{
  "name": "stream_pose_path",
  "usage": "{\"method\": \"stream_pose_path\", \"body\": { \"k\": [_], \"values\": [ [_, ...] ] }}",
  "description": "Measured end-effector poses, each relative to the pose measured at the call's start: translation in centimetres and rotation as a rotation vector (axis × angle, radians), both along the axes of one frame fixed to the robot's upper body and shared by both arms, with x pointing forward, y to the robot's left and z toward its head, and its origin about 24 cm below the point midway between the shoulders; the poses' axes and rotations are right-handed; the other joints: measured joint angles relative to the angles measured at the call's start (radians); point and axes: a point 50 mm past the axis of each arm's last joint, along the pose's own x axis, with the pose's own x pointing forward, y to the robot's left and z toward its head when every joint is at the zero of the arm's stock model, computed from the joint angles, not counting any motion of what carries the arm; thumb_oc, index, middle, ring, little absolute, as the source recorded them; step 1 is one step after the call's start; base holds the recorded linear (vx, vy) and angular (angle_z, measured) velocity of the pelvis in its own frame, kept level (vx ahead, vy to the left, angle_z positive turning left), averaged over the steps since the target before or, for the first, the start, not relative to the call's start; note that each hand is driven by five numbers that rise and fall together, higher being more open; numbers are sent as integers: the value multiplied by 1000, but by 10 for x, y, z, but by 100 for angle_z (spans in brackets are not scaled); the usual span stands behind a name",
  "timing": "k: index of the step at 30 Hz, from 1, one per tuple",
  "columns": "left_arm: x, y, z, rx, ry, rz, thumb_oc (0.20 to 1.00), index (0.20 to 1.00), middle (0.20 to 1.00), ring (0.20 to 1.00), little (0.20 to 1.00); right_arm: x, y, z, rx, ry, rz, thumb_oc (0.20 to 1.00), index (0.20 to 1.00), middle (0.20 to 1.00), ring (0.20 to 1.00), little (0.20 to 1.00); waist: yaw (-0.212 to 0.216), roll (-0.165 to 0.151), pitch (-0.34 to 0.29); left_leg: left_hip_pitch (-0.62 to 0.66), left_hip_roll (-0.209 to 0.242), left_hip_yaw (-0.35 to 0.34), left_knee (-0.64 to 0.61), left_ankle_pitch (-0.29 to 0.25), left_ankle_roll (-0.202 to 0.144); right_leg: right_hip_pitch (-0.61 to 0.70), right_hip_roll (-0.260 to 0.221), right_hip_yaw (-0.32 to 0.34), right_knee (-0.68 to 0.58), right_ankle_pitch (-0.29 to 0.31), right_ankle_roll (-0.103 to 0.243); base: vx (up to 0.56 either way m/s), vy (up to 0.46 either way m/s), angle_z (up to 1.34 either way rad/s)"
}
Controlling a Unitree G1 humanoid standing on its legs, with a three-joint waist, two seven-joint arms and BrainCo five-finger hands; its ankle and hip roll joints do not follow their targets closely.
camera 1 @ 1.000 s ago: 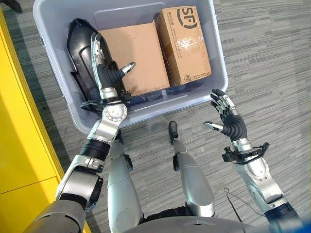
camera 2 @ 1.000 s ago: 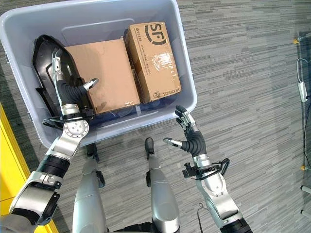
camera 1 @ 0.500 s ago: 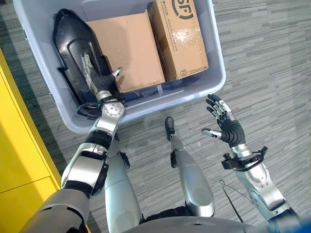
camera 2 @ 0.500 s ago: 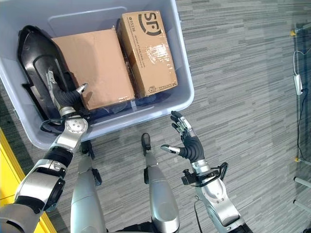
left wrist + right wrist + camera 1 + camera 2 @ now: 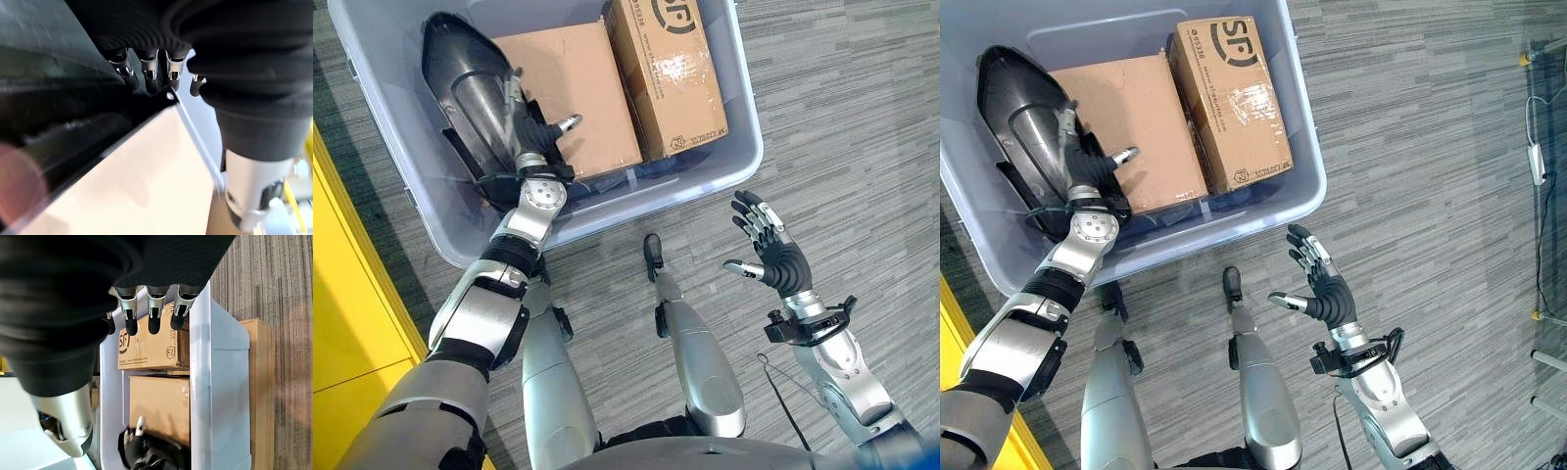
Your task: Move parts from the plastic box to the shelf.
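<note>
Grey striped carpet (image 5: 862, 117) runs under everything. Nearest, at four o'clock, the right hand (image 5: 770, 251) hovers over bare floor, fingers spread, holding nothing. Farther, at eleven o'clock, the left hand (image 5: 530, 134) reaches into the plastic box (image 5: 749, 147), straight fingers lying against a black part (image 5: 460, 78) beside two cardboard boxes (image 5: 671, 69).

1. Left arm's stretched forward and a bit left, left hand (image 5: 530, 132) has its fingers pretty much straight, thumb poking out to the right.
2. Right arm's bent low, right hand (image 5: 1325, 291) held up, fingers spread and loose, nothing in it.
</note>
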Motion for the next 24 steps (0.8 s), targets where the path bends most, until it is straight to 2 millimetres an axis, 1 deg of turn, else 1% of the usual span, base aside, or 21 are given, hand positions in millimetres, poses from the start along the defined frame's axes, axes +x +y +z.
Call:
{"method": "stream_pose_path", "body": {
  "k": [4, 6, 7, 8, 12, 13, 15, 17, 19, 20, 21, 22, 23, 24],
  "values": [
    [0, -21, -15, 193, 76, -84, 1000, 1000, 1000, 1000, 1000, 1, -1, 1, -5, -4, 2, 1000, 1000, 1000, 1000, 1000, -5, 0, 0, 11, 1, 14, -1, 0, 0, 1, -2, 12, 0, 3, 1, 0, 19, -8],
    [-1, -29, -21, 226, 98, -105, 1000, 1000, 1000, 1000, 1000, 1, -1, 1, -8, -3, 11, 1000, 1000, 1000, 1000, 1000, -6, 0, 0, 14, 1, 17, -2, 0, 0, 1, -2, 16, 0, 5, 1, 4, 13, -6],
    [-2, -36, -28, 231, 119, -129, 1000, 1000, 1000, 1000, 1000, 1, -1, 1, -9, -2, 15, 1000, 1000, 1000, 1000, 1000, -4, 0, 0, 17, 0, 19, -2, 0, 0, 1, -3, 19, 0, 6, 1, 11, 9, -4],
    [-2, -39, -29, 256, 129, -145, 1000, 1000, 1000, 1000, 1000, 1, 0, 1, -11, 0, 17, 1000, 1000, 1000, 1000, 1000, -2, 0, 0, 20, 0, 21, -2, 0, 0, 3, -3, 21, 1, 6, 1, 13, 6, -4],
    [-6, -41, -39, 267, 163, -173, 1000, 1000, 1000, 1000, 1000, 1, 0, 1, -13, 4, 20, 1000, 1000, 1000, 1000, 1000, 3, 0, 0, 36, 0, 30, -6, 1, 2, 8, -3, 29, 5, 6, 1, 9, 7, -5],
    [-8, -41, -43, 265, 177, -183, 1000, 1000, 1000, 1000, 1000, 1, 0, 1, -13, 3, 20, 1000, 1000, 1000, 1000, 1000, 12, 1, 0, 50, -1, 35, -17, 5, 3, 15, -5, 32, 5, 6, 1, 16, 23, -6],
    [-12, -41, -48, 265, 194, -206, 1000, 1000, 1000, 1000, 1000, 2, 0, 1, -13, 0, 16, 1000, 1000, 1000, 1000, 1000, 13, 5, -2, 64, -3, 42, -25, 6, 4, 23, -8, 34, 3, 6, 1, 9, 12, -2],
    [-24, -40, -62, 260, 221, -248, 1000, 1000, 1000, 1000, 1000, 3, -2, -2, -17, 14, 4, 1000, 1000, 1000, 1000, 1000, 31, 17, -5, 86, -13, 49, -39, 9, 6, 39, -17, 37, -3, 6, 1, 0, 0, 0],
    [-38, -34, -67, 217, 206, -270, 1000, 1000, 1000, 1000, 1000, 5, -3, -2, -19, 16, -6, 1000, 1000, 1000, 1000, 1000, 42, 31, -4, 87, -18, 50, -43, 12, 10, 39, -22, 36, -4, 6, 1, 6, 4, 2],
    [-44, -29, -70, 202, 211, -272, 1000, 1000, 1000, 1000, 1000, 5, -4, -2, -24, 14, -13, 1000, 1000, 1000, 1000, 1000, 54, 39, -1, 91, -21, 50, -48, 15, 13, 41, -24, 35, -4, 7, 1, 17, 5, 3],
    [-57, -24, -69, 173, 186, -289, 1000, 1000, 1000, 1000, 1000, 6, -7, -1, -26, 7, -27, 1000, 1000, 1000, 1000, 1000, 64, 50, 5, 101, -25, 51, -61, 21, 14, 45, -29, 35, -5, 7, 2, 21, 7, 4],
    [-64, -21, -67, 163, 166, -298, 1000, 1000, 1000, 1000, 1000, 7, -9, 0, -26, 3, -38, 1000, 1000, 1000, 1000, 1000, 67, 57, 7, 111, -28, 51, -72, 26, 14, 52, -31, 34, -8, 7, 2, 16, 8, 6],
    [-78, -14, -61, 133, 127, -312, 1000, 1000, 1000, 1000, 1000, 7, -12, 1, -25, -1, -54, 1000, 1000, 1000, 1000, 1000, 82, 68, 10, 123, -32, 51, -82, 30, 15, 66, -34, 32, -18, 9, 6, 17, 15, 6],
    [-99, -12, -45, 80, 25, -353, 1000, 1000, 1000, 1000, 1000, 5, -20, 2, -27, -3, -88, 1000, 1000, 1000, 1000, 1000, 92, 79, 10, 131, -33, 53, -90, 32, 13, 73, -36, 32, -25, 11, 7, 16, 12, 7]
  ]
}}
